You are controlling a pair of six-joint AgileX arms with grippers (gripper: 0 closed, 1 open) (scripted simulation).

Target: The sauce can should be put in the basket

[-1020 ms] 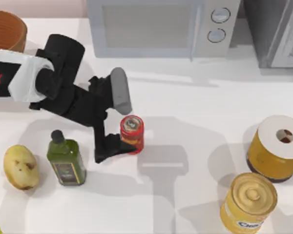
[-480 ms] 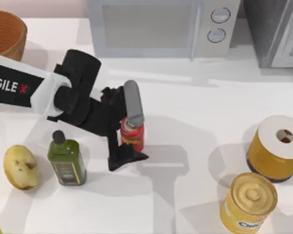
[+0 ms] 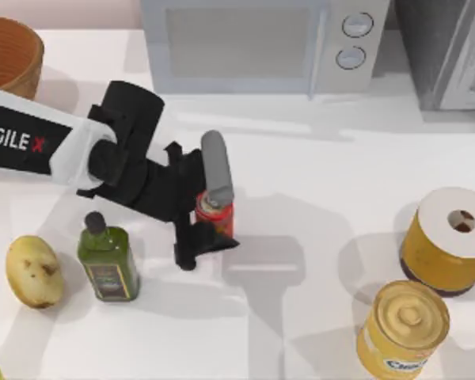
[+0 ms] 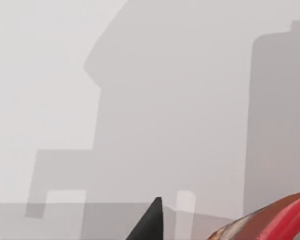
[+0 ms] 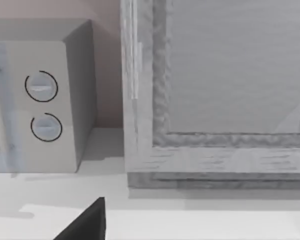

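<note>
The small red cylindrical sauce can (image 3: 215, 215) is clasped by the left gripper (image 3: 208, 220); 1 ribbed woven round basket (image 3: 8, 54) and 2 large yellow cans (image 3: 446, 240) are seen on the smooth white bench (image 3: 301, 158).

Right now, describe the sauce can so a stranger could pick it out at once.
Start at the microwave along the table's back edge and come forward to the black left gripper. The sauce can stands between its fingers: small, red, yellow-labelled, far smaller than the two yellow cans on the right.

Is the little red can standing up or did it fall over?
Standing up. The sauce can shows its round top from above, with the left gripper around it.
</note>
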